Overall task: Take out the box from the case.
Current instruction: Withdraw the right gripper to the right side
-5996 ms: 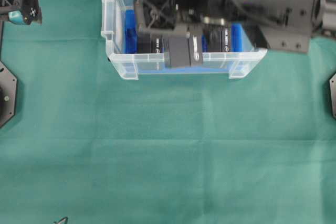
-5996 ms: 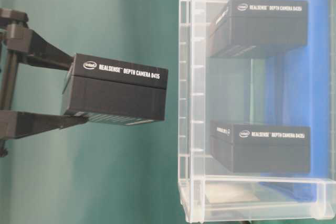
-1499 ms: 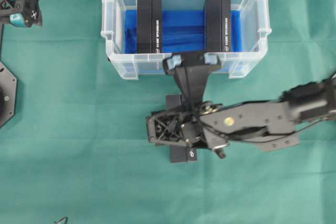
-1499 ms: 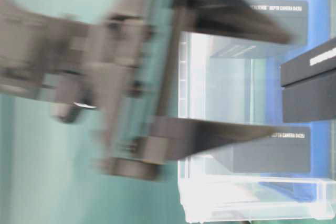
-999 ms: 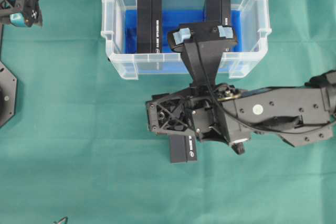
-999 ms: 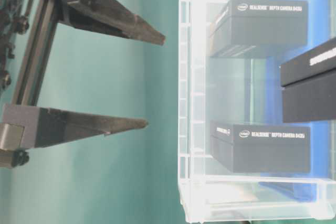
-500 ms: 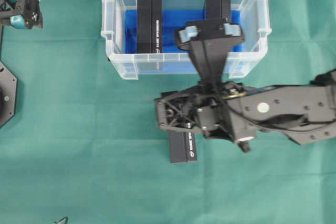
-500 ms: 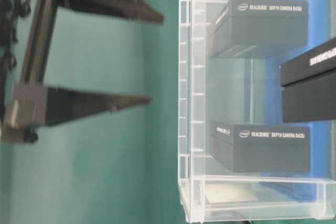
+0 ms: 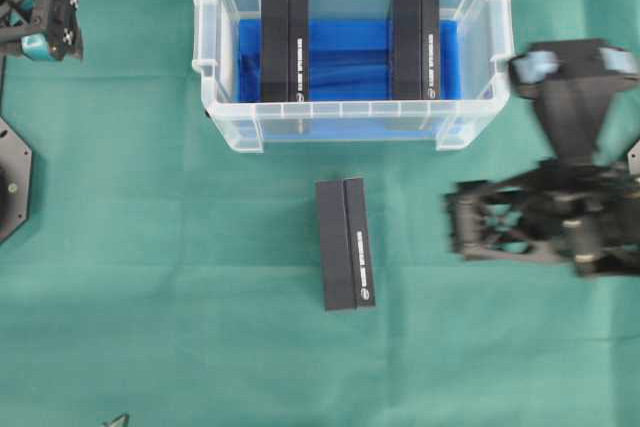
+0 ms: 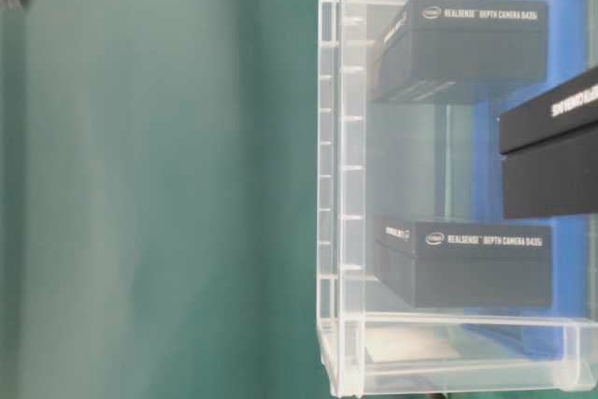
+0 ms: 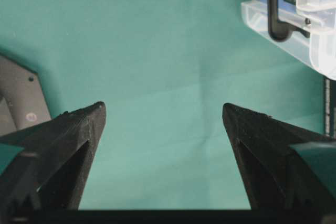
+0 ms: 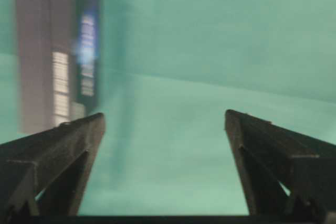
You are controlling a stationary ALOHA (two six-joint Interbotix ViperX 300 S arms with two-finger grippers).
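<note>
Item: black box [image 9: 345,244], long and flat-sided, white lettering along one edge, lying on the green desk [image 9: 180,297] outside the case, well to the left of the right end effector [image 9: 572,59] in the overhead view and touched by nothing. Right end effector: fingers spread wide, nothing between them (its wrist view shows only bare cloth in the gap, the box blurred up and to its left). Handling, as a judgement: rigid carton, probably light, matte faces that should not slip; best taken across the two long flat sides near mid-length, so it cannot swing or tip. Corners may dent under a hard squeeze. Next, beyond the box: the case [image 9: 225,127], a clear rimmed tub with blue lining, just up-left of the right end effector. Inside stand two more black boxes, left one [image 9: 285,44] and right one [image 9: 415,42], well apart, each on a long edge, with room between for fingers to come down from above. Far corner: left end effector [image 11: 163,124], spread and empty, parked well clear of the case.
</note>
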